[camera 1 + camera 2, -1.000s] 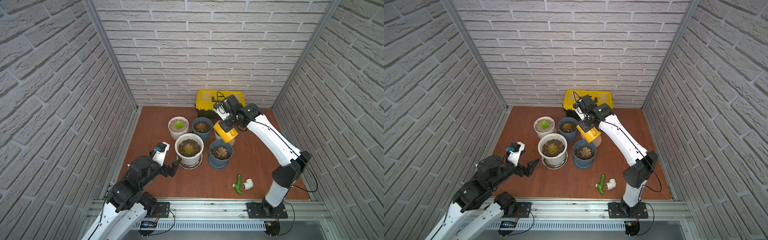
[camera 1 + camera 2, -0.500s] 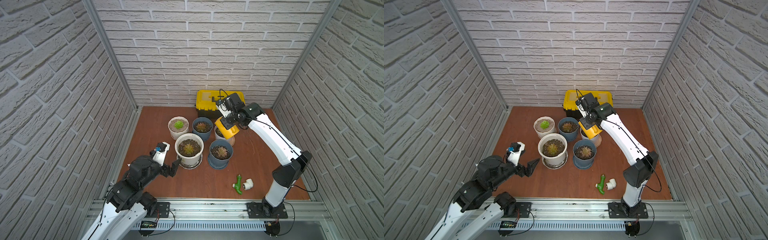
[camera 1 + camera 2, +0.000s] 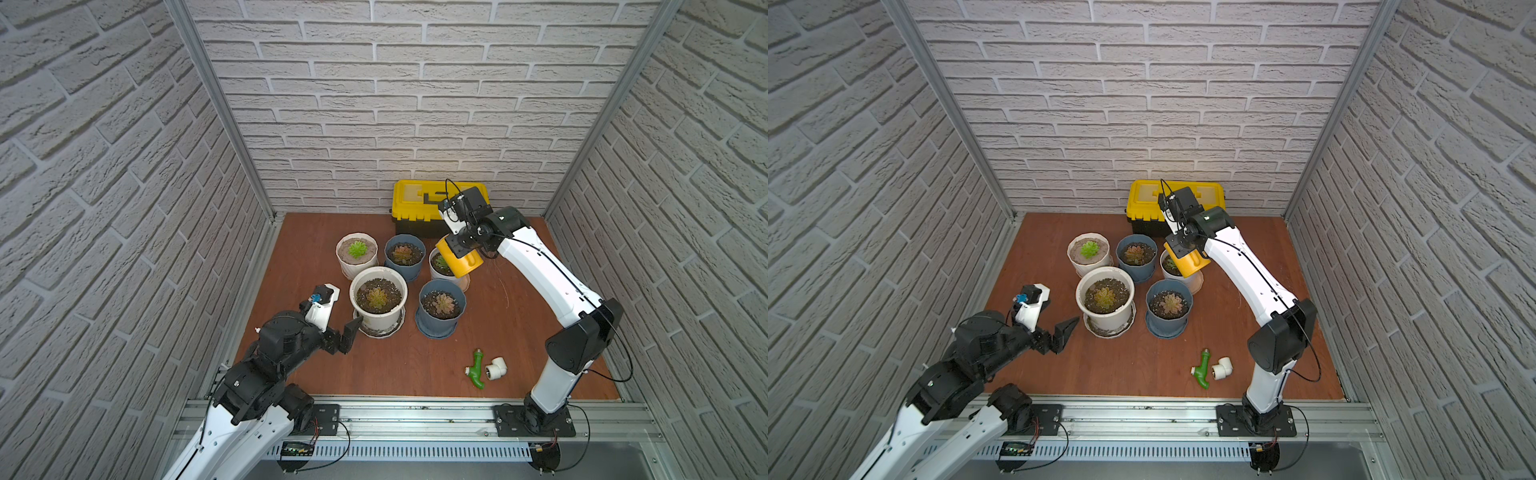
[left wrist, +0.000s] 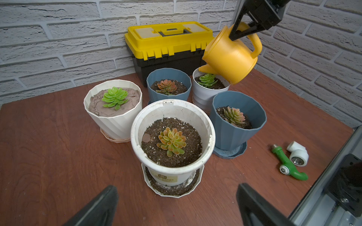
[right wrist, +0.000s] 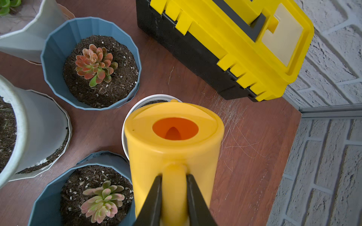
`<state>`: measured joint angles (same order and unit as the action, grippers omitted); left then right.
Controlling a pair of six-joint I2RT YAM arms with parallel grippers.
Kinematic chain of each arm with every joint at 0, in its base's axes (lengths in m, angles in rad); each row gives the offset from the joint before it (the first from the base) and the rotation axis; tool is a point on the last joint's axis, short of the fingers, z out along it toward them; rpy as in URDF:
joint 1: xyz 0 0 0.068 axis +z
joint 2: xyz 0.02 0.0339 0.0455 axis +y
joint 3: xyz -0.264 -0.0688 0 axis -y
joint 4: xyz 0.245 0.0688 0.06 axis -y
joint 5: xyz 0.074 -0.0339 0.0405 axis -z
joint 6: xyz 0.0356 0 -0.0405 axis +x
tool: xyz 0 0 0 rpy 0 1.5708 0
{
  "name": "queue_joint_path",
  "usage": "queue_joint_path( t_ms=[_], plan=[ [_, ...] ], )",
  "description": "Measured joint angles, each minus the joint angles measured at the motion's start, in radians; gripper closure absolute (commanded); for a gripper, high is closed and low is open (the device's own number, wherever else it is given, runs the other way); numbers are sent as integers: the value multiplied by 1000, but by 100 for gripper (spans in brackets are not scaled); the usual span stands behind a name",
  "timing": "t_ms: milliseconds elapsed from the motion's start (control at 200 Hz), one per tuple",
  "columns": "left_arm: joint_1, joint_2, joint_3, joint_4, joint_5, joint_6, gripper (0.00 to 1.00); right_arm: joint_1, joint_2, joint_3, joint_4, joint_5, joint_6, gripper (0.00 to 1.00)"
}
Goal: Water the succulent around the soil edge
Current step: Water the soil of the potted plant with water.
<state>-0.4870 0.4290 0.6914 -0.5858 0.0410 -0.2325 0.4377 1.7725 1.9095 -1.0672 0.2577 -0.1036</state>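
Yellow watering can [image 4: 231,56] is clamped by its handle in my right claw [image 5: 174,177], tipped spout-first away from the claw over the rim of the small white pot [image 4: 205,97], succulent [image 4: 208,80] just under the spout (left claw [image 4: 176,187] is wide open, empty, well apart).

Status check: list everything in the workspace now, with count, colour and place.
watering can: 1, yellow, tilted over the small white pot
white pots: 3, white; ribbed back left, large front, small back right
blue pots: 2, blue; back middle and front right
succulents: 5, two green, one yellow-green, two pinkish; one per pot
toolbox: 1, yellow and black, against back wall
green fitting: 1, green, table's front right
white elbow fitting: 1, white, beside the green fitting
table: 1, reddish-brown, under everything
left end effector: 1, black, open, empty, near large white pot
right end effector: 1, black, shut on watering can's handle
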Motion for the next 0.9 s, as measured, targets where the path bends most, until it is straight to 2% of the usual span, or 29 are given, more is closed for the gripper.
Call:
queue_joint_path(
  t_ms=[900],
  plan=[
    [0,5,0,0,0,0,2,-20,-94,-104,0,20,23,98]
  ],
)
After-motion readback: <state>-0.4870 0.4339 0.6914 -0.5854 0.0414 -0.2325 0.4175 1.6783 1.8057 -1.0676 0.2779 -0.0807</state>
